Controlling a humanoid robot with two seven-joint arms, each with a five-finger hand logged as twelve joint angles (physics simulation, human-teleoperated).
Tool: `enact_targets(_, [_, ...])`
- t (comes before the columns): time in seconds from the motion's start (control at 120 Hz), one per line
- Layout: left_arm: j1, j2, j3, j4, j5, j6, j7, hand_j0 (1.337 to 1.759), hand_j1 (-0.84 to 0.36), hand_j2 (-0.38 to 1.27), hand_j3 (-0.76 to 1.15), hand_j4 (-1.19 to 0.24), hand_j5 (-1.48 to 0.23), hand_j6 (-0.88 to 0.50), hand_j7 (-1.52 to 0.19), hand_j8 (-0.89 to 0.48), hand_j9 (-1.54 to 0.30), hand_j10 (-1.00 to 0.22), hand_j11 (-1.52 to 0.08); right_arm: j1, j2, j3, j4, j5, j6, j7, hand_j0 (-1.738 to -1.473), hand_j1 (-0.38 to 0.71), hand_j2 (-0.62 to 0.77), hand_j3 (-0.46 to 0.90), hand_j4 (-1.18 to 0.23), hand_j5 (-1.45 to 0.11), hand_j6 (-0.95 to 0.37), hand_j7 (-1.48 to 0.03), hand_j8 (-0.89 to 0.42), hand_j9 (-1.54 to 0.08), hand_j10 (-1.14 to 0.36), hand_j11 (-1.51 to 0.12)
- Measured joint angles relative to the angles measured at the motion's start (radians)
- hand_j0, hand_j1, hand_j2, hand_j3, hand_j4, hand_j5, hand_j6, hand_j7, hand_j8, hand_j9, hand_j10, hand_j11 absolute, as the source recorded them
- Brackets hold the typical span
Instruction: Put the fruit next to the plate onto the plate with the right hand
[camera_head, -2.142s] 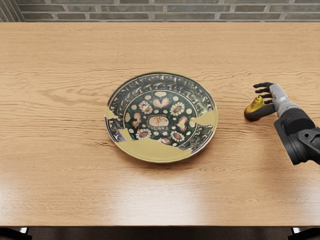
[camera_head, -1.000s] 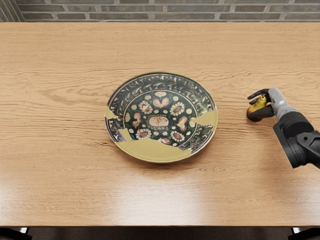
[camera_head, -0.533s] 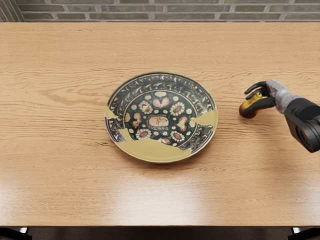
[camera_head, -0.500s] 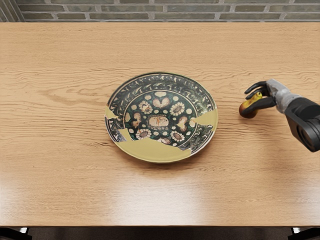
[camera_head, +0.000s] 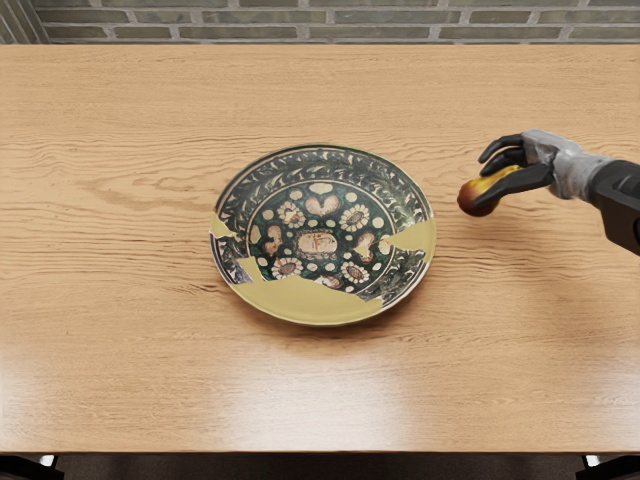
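Note:
A patterned round plate (camera_head: 262, 290) with a dark floral middle and yellow patches on its rim lies at the centre of the wooden table. To its right my right hand (camera_head: 503, 172) comes in from the right edge, its black fingers shut on a small yellow and red fruit (camera_head: 475, 193). The fruit hangs above the table, a short way right of the plate's rim and not touching it. The fingers cover part of the fruit.
The wooden table (camera_head: 120, 120) reaches to a brick wall (camera_head: 300, 20) at the back. Its front edge runs along the bottom of the view.
My right hand closed on the fruit, lifted it off the table and carried it up and left toward the plate. The plate has not moved.

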Motion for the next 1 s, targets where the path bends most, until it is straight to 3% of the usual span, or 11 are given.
enact_targets(0.358, [0.000,0.000,0.000,0.000,0.000,0.000,0.000,1.658,0.35,0.00,0.00,0.00,0.00,0.00,0.00,0.00,0.00,0.00,0.00,0.003,0.012,0.046,0.000,0.010,0.081,0.000,-1.658,0.35,0.58,0.00,-0.80,-1.10,-0.81,-1.06,-0.42,-1.08,-0.46,-1.06])
enact_targets(1.0, [0.000,0.000,0.000,0.000,0.000,0.000,0.000,1.658,0.35,0.00,0.00,0.00,0.00,0.00,0.00,0.00,0.00,0.00,0.00,0.043,0.193,0.051,0.000,0.009,0.160,-0.001,-1.658,0.36,0.56,0.00,-0.77,-1.08,-0.80,-1.03,-0.41,-1.04,-0.47,-1.03])
